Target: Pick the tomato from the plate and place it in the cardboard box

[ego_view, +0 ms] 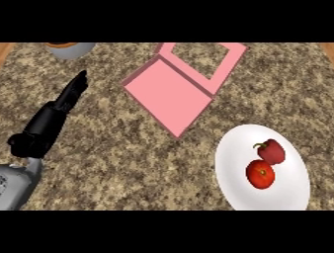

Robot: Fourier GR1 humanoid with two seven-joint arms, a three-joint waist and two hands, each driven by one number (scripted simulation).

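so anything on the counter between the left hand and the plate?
No. In the head view, only bare speckled counter lies between the left hand and the white plate; the pink box sits farther back.

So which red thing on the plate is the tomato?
Find the white plate at the counter's right side. Two red things lie on it. The tomato is the nearer, rounder one; the pepper beside it is lumpier with a curved stem.

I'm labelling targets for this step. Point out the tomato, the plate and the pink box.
tomato [260, 174], head view, middle of its red skin.
plate [235, 148], head view, bare white rim.
pink box [171, 96], head view, its flat open flap.
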